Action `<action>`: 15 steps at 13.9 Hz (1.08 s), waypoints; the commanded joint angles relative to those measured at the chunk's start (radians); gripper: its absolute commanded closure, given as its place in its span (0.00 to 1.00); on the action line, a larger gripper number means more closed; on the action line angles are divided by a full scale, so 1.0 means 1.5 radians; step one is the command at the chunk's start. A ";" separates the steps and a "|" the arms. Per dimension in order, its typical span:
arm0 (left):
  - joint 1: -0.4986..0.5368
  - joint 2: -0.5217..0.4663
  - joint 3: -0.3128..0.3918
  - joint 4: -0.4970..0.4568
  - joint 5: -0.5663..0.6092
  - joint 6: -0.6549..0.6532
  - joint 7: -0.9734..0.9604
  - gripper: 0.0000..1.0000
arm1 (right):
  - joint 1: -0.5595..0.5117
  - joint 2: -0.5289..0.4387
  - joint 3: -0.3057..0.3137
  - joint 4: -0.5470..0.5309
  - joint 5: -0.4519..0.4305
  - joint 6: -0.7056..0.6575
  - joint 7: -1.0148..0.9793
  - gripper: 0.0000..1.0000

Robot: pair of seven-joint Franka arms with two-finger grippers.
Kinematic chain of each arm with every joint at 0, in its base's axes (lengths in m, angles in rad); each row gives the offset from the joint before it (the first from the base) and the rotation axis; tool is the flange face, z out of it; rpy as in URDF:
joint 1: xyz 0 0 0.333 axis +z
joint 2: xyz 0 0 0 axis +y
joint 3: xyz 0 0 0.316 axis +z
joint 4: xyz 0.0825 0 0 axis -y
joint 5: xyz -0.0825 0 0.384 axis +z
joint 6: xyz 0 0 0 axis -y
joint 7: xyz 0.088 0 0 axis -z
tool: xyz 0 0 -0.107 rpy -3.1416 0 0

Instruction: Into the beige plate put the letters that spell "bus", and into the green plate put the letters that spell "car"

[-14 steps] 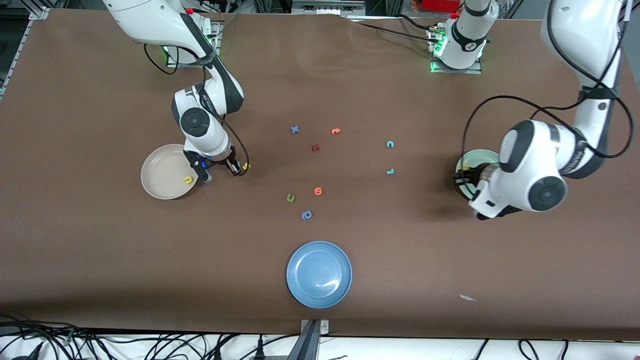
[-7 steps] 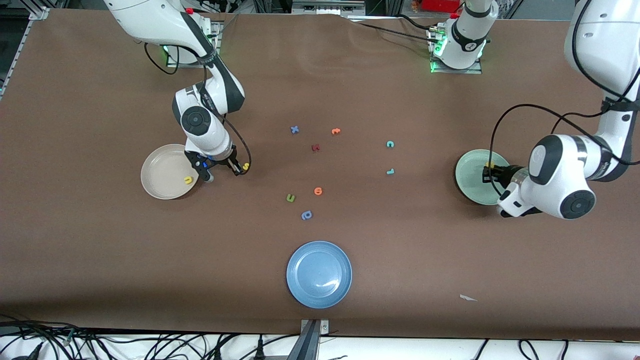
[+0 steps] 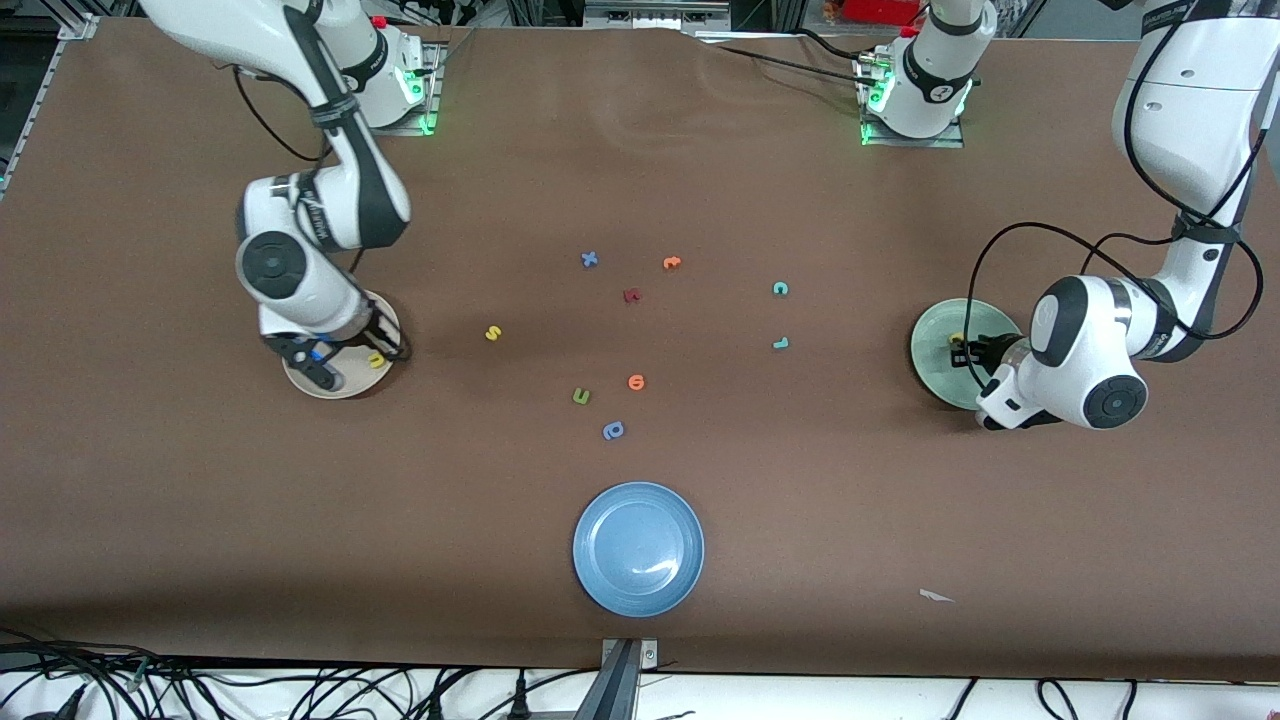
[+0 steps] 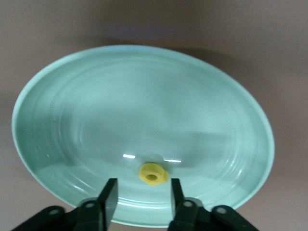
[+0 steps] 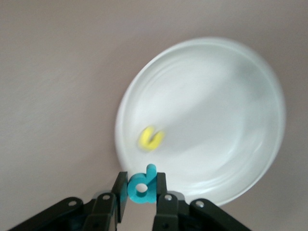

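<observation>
My right gripper (image 3: 385, 346) hangs over the edge of the beige plate (image 3: 350, 388), shut on the teal "d" (image 5: 143, 186). A yellow "u" (image 3: 376, 360) lies in that plate (image 5: 216, 96), seen too in the right wrist view (image 5: 150, 138). The yellow "s" (image 3: 492, 333) lies on the table beside the plate, toward the middle. My left gripper (image 3: 961, 350) is open low over the green plate (image 3: 935, 372), and the yellow "a" (image 4: 153, 174) lies in the plate (image 4: 144, 96) just ahead of its fingers. The teal "c" (image 3: 780, 289) and teal "r" (image 3: 780, 343) lie on the table.
Mid-table lie a blue "x" (image 3: 589, 260), an orange letter (image 3: 671, 263), a dark red one (image 3: 631, 296), another orange one (image 3: 636, 382), a green "u" (image 3: 581, 397) and a blue stem-and-bowl letter (image 3: 613, 431). A blue plate (image 3: 638, 548) sits nearest the front camera.
My right arm swung from beside the yellow "s" to over the beige plate, its gripper shutting. My left gripper moved over the green plate and opened; the yellow "a" now lies in the plate.
</observation>
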 commanded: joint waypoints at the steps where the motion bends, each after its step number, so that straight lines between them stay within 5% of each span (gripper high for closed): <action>1: 0.003 -0.052 -0.013 -0.003 0.010 -0.013 0.010 0.00 | -0.005 -0.004 -0.039 -0.032 0.004 -0.029 -0.087 0.77; 2: 0.003 -0.068 -0.038 -0.003 -0.005 -0.017 0.001 0.00 | -0.006 -0.004 -0.047 -0.032 0.005 -0.043 -0.095 0.76; 3: 0.001 -0.081 -0.060 -0.004 -0.019 -0.018 -0.015 0.00 | -0.006 0.001 -0.048 -0.030 0.006 -0.045 -0.095 0.45; 4: -0.002 -0.092 -0.081 -0.005 -0.020 -0.018 -0.057 0.00 | -0.005 0.006 -0.046 -0.028 0.018 -0.045 -0.090 0.00; 7: -0.002 -0.092 -0.165 -0.013 -0.020 -0.007 -0.198 0.00 | 0.002 0.004 -0.042 -0.019 0.028 -0.048 -0.092 0.00; 10: -0.014 -0.076 -0.215 -0.021 -0.020 0.072 -0.324 0.00 | 0.012 0.015 0.010 0.023 0.028 -0.048 -0.092 0.00; 15: -0.076 -0.048 -0.217 -0.098 -0.002 0.291 -0.484 0.02 | 0.023 0.078 0.119 0.076 0.029 -0.019 0.015 0.07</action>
